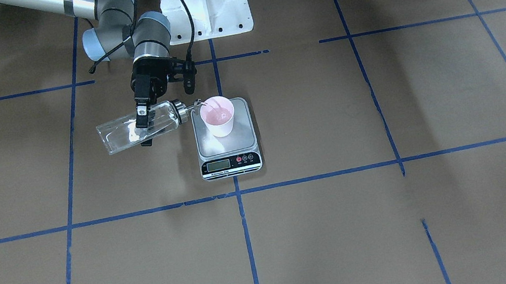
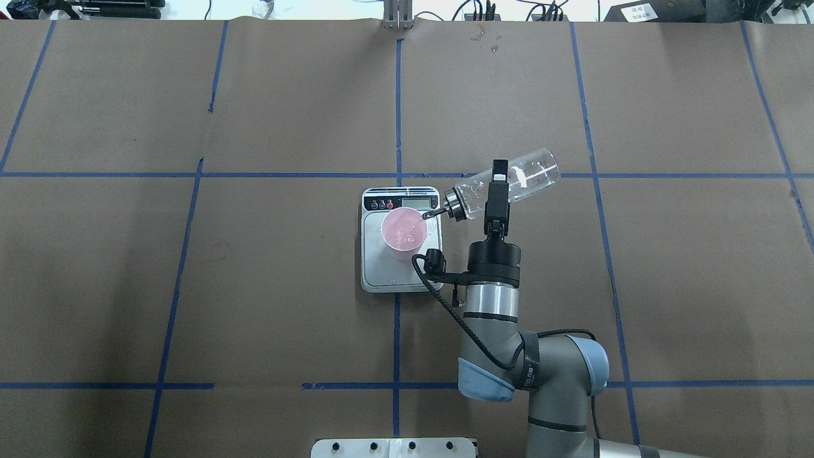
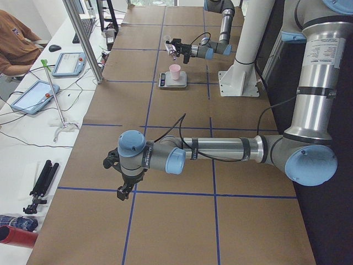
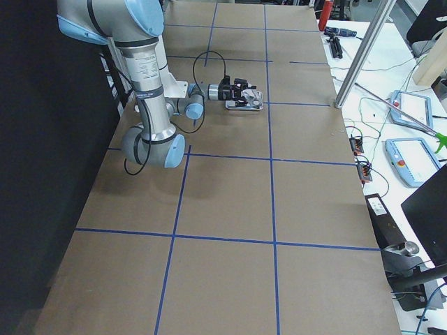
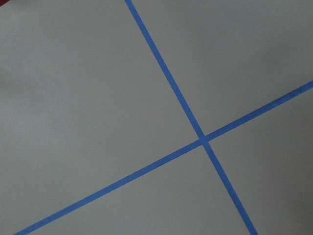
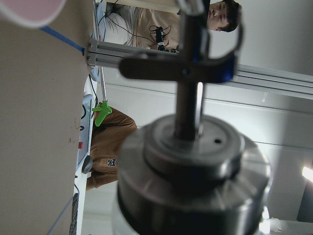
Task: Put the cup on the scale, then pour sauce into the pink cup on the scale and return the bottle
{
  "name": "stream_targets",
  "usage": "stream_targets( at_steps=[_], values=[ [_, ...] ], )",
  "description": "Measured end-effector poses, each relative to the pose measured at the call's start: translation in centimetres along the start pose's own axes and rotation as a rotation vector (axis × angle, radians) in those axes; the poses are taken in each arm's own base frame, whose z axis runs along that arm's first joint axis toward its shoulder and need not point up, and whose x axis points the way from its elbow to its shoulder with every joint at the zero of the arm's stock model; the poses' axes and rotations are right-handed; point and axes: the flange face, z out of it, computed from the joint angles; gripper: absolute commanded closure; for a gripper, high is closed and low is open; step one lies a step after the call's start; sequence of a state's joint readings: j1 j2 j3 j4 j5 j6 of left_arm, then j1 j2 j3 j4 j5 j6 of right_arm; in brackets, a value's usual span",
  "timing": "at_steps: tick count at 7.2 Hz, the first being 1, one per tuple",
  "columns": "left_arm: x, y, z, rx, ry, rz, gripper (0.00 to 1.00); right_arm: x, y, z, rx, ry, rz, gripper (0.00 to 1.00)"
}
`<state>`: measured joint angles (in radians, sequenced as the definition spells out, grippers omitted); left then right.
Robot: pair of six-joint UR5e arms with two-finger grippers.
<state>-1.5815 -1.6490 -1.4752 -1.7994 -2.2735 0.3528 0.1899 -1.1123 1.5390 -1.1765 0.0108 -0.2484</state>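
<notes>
My right end effector point(image 2: 498, 186) is clamped on the tipped clear glass bottle point(image 2: 531, 173), its metal spout point(image 2: 430, 215) over the pale pink plastic cup point(image 2: 403, 233) standing on the silver rectangular scale point(image 2: 386, 275).

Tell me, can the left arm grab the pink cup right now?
Probably, with a long reach. The left gripper hangs far away. The right gripper tips the bottle over the cup from the other side, so the cup's left side looks free.
</notes>
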Motion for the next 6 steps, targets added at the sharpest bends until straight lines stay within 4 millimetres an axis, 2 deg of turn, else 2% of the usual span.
stream_targets(
  at_steps=[6],
  values=[
    [-0.1, -0.1, 0.0, 0.0, 0.0, 0.0, 0.0, 1.5, 0.2, 0.1, -0.038, 0.09, -0.242, 1.0]
  ],
)
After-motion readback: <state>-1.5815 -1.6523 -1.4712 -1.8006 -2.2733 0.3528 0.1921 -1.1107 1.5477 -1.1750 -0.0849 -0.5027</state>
